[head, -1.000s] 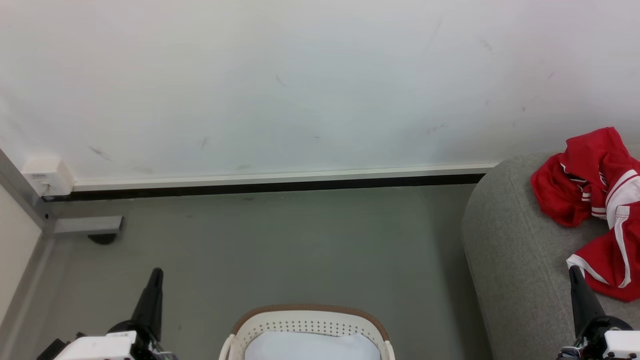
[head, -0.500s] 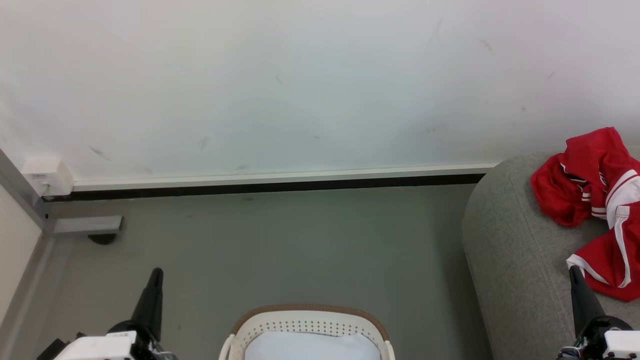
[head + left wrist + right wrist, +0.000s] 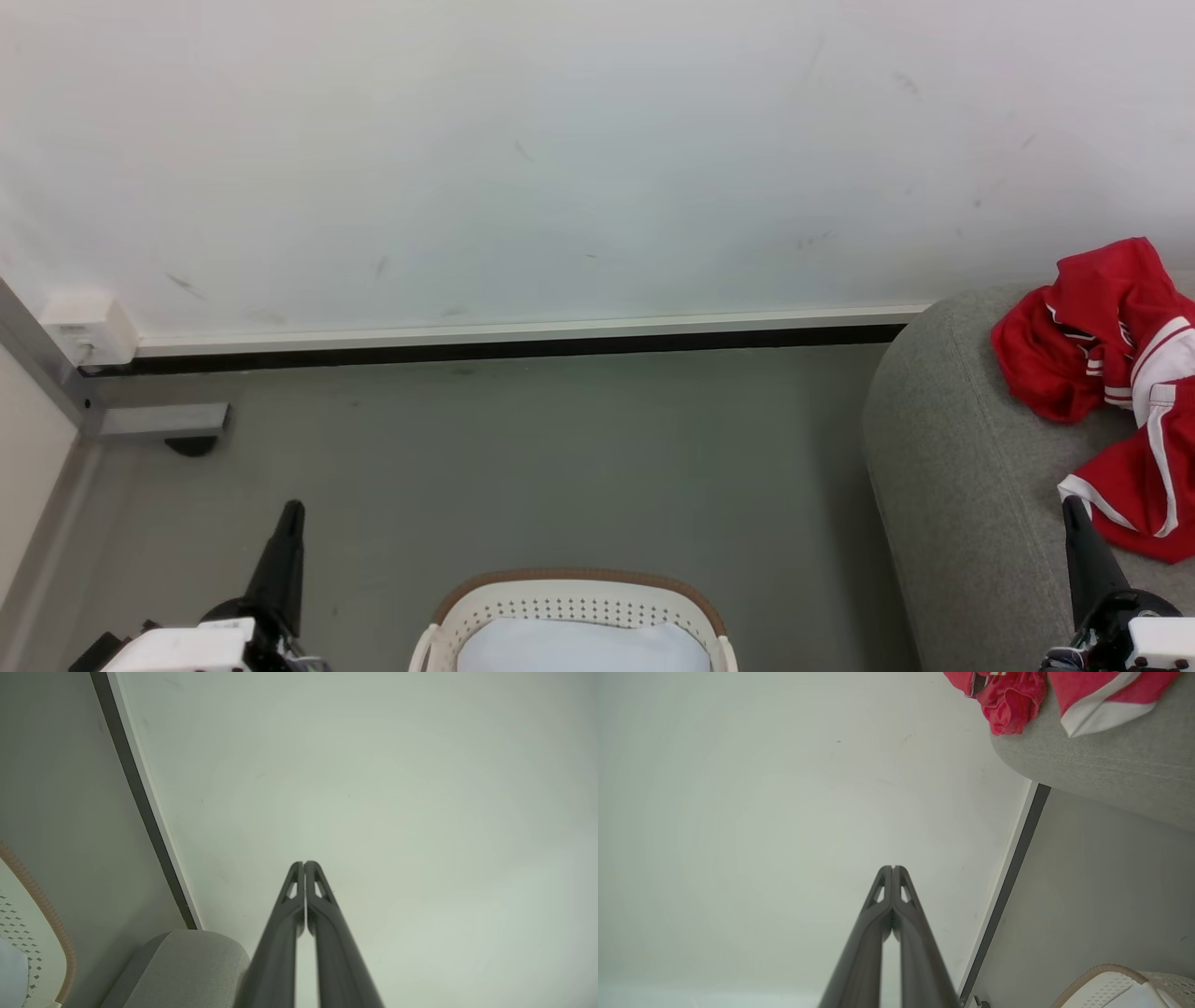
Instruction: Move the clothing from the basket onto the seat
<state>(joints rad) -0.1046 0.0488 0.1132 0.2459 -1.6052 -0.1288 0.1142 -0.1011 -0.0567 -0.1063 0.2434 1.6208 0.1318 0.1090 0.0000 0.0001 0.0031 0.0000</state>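
Wrist views show plainly the left gripper (image 3: 304,863) and right gripper (image 3: 893,868) closed tip to tip, empty, while the head view has crumpled shiny red clothing (image 3: 1111,373) at three o'clock on the rounded grey fabric seat (image 3: 962,485), perforated white basket (image 3: 560,607) at six.

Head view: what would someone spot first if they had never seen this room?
The bright red clothing jumps out, crumpled on the grey seat at the right edge. Next comes the white basket with its brown rim, at the bottom middle, between the left hand and the right hand, both shut and pointing up.
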